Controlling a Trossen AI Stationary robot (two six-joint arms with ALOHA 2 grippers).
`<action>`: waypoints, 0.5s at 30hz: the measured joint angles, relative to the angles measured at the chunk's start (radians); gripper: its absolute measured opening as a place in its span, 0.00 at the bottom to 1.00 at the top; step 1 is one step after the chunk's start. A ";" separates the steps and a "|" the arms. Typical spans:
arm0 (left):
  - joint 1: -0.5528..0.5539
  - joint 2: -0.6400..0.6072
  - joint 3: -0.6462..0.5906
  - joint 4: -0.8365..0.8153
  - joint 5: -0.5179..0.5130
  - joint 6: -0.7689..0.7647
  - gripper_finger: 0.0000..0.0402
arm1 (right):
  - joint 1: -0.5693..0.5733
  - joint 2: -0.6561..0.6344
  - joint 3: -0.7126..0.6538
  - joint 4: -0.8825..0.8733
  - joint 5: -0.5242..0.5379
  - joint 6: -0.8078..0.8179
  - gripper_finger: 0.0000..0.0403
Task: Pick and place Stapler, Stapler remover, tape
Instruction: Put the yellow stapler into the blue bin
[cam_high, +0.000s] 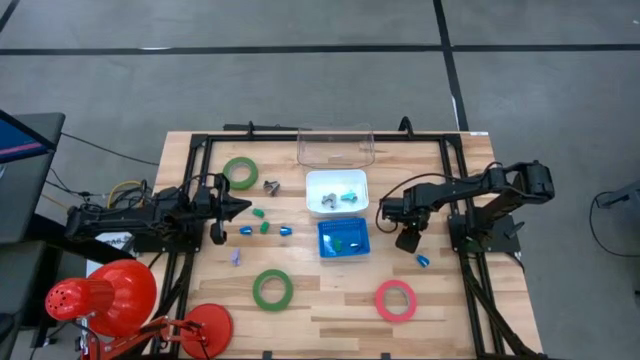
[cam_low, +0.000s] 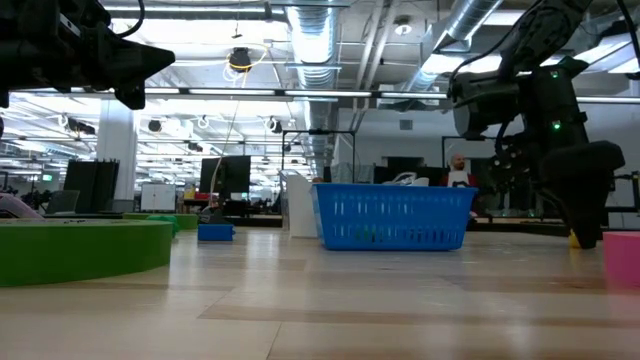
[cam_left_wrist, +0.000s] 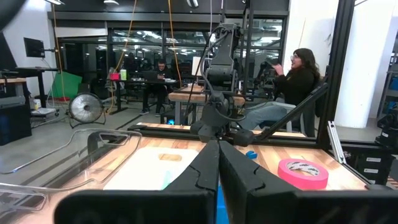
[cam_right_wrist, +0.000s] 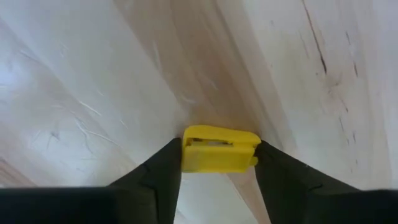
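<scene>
Notably, the right tool (cam_right_wrist: 217, 155) pointed straight down at the wooden counter (cam_high: 330, 300), right of the blue basket (cam_high: 343, 240), its two dark fingers touching both ends of a small yellow blocky piece (cam_right_wrist: 219, 149); from above this piece was hidden under the tool. Whether it was lifted off the wood could not be told. The left tool (cam_high: 243, 209) hung at the counter's left with its fingers pressed together, holding nothing. Of the tape, one green ring (cam_high: 240, 172) lay far left, a second green ring (cam_high: 272, 289) near centre, and the pink-red ring (cam_high: 396, 300) near right, all flat and open. Small blue and green pieces lay scattered; their shapes were too small to make out. A white tray (cam_high: 336, 190) and a clear bin (cam_high: 335, 145) stood beyond the basket.
</scene>
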 joint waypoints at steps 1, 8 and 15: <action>0.000 0.000 0.000 0.000 0.000 0.000 0.01 | 0.000 0.000 0.000 0.000 0.000 0.000 0.44; 0.000 0.000 0.000 0.000 0.000 0.000 0.01 | 0.000 -0.001 -0.002 0.003 0.002 0.000 0.49; 0.000 0.000 0.000 0.000 0.000 0.000 0.01 | 0.001 -0.003 0.001 0.000 0.002 0.000 0.42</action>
